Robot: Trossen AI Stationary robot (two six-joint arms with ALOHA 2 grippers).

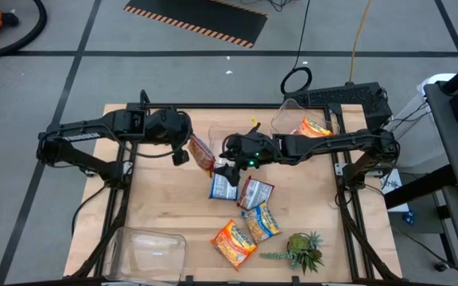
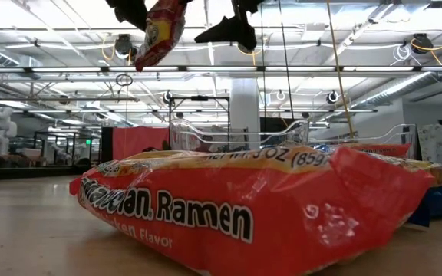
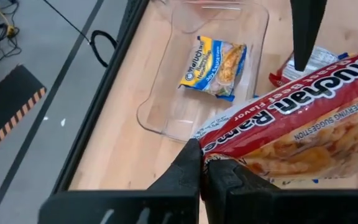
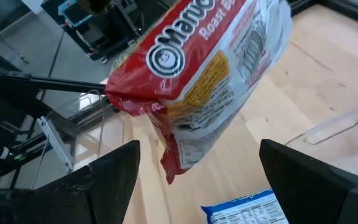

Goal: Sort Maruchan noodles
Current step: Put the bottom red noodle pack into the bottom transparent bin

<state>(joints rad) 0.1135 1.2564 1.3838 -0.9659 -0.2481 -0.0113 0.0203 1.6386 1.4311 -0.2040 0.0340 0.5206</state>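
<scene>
My left gripper (image 1: 183,156) is shut on a red-brown Maruchan packet (image 1: 202,152), held in the air over the table's middle; it also shows in the low view (image 2: 160,31). My right gripper (image 1: 227,165) is open just right of that packet (image 4: 210,62), its fingers apart and touching nothing. A blue-yellow packet (image 3: 215,65) lies flat in a clear bin (image 3: 166,93). On the table lie a blue-white packet (image 1: 223,187), another red-brown one (image 1: 255,193), a blue-yellow one (image 1: 261,222) and an orange one (image 1: 233,242). One orange packet (image 1: 315,127) lies in the far right bin (image 1: 286,117). My left gripper pinches the red-brown packet by its crimped end (image 3: 215,138) between the two shut fingers (image 3: 188,171). The packet is lifted clear of the table and hangs slanting below the fingers (image 2: 160,31), with its free end toward my right gripper.
An empty clear bin (image 1: 151,248) stands at the near left corner. A small green spiky plant (image 1: 302,251) sits near the near right edge. A black frame (image 1: 213,106) runs round the table. Bare wood shows on the left half.
</scene>
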